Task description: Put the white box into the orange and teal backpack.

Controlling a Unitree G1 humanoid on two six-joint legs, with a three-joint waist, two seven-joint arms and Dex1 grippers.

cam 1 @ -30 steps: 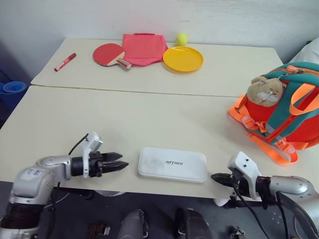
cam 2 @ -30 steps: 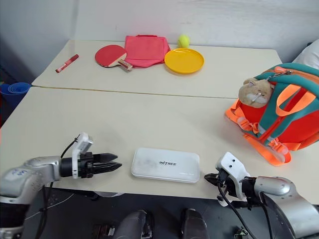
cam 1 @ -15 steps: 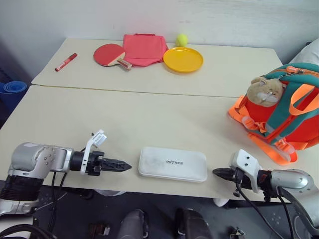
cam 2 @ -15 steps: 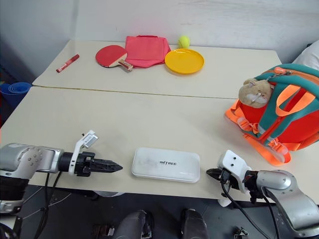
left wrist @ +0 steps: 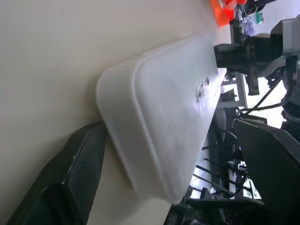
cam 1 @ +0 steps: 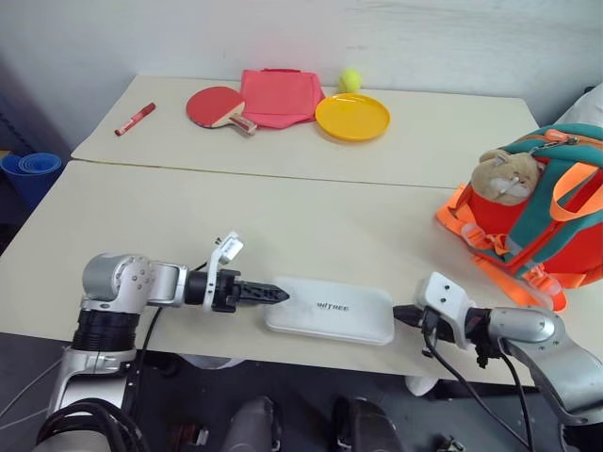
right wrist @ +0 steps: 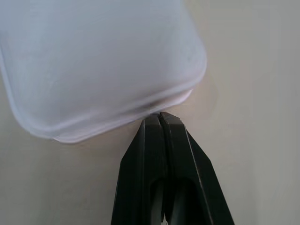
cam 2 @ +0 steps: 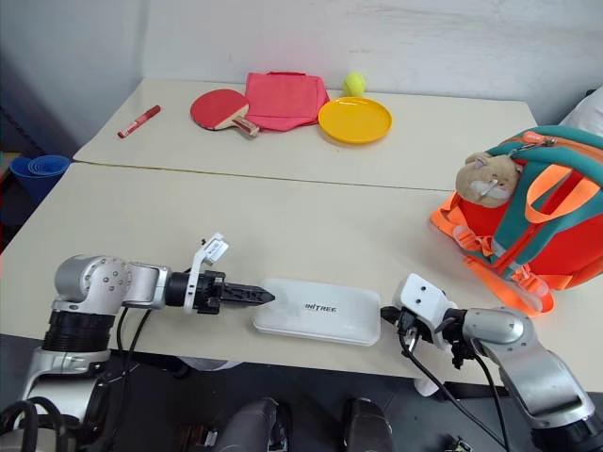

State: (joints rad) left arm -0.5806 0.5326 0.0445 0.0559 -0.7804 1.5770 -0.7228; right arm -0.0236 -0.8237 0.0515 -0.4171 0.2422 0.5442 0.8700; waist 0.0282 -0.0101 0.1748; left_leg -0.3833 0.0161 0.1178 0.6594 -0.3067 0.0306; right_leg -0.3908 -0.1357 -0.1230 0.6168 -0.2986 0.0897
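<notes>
**Left eye view and the rest: two hands at the ends of the white box**

Left eye view: the white box (cam 1: 329,311) lies flat near the front edge of the table (cam 1: 283,226), its dark lettering facing up. The left hand (cam 1: 276,294) reaches in level from the left, its tips at the box's left end. The right hand (cam 1: 400,315) comes from the right, its tips at the box's right end. The orange and teal backpack (cam 1: 546,221) stands at the table's right side, well apart from the box, with a tan plush charm (cam 1: 506,176) hanging on its front. Along the far side lie a red marker (cam 1: 135,119), a red paddle (cam 1: 216,106), a pink pouch (cam 1: 280,95), a yellow plate (cam 1: 352,118) and a yellow-green ball (cam 1: 350,79) just behind the plate.

Right eye view: the same layout; the box sits between the two hands, backpack to the right.

Left wrist view: one black finger (left wrist: 70,183) lies on the table, touching the box's end wall. The hand is spread wide, and nothing is held. The other arm's hand shows beyond the box's far end.

Right wrist view: the two black fingers (right wrist: 176,154) are pressed together, closed on nothing, their joined tip touching the rim at the box's rounded corner.
</notes>
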